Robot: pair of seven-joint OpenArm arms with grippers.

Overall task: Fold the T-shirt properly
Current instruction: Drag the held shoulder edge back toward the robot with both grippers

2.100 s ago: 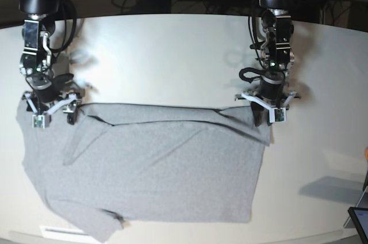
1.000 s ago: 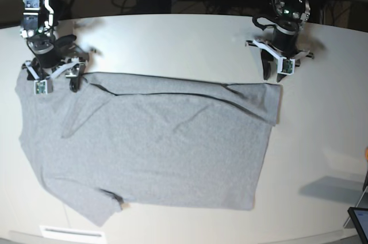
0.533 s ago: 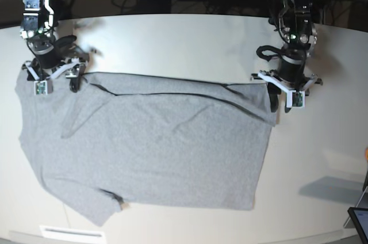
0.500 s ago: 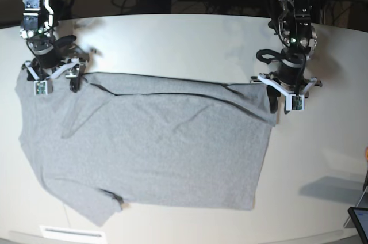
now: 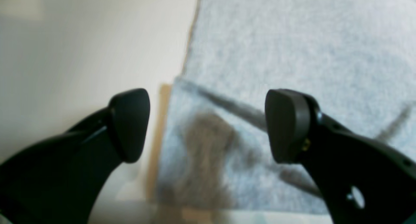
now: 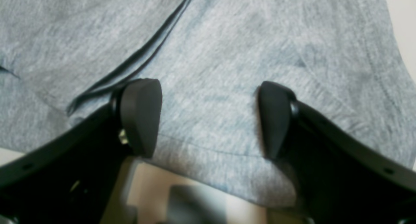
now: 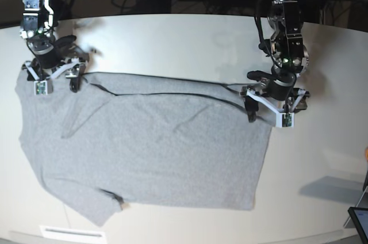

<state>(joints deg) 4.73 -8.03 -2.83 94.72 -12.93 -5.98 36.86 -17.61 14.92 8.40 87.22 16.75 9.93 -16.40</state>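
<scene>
A heather-grey T-shirt [image 7: 149,152] lies spread, plain side up, across a pale, rounded table [image 7: 172,42], filling most of the table's near half. No print shows on the upper face. At the picture's left, the right gripper [image 7: 54,80] stands at the shirt's far-left corner, its dark fingers [image 6: 141,115] spread apart and planted on either side of a patch of cloth. The wrist view shows grey knit running between the two pads, a hem seam crossing below them and a dark fold line slanting from the left pad up to the right. Whether the pads press the fabric cannot be told.

Along the far edge, the shirt is doubled over in a narrow band, its crease running as a thin dark line from the left corner toward the right. A short sleeve [image 7: 100,212] juts out at the near-left, close to the table's front edge; soft wrinkles cross the middle.

At the right, the left gripper [image 7: 269,110] hangs over the shirt's far-right corner with its fingers [image 5: 130,123] wide apart. Its wrist view shows one finger over bare table and the other over grey cloth, with the shirt's edge and a folded flap between them. Nothing is clasped there.
</scene>
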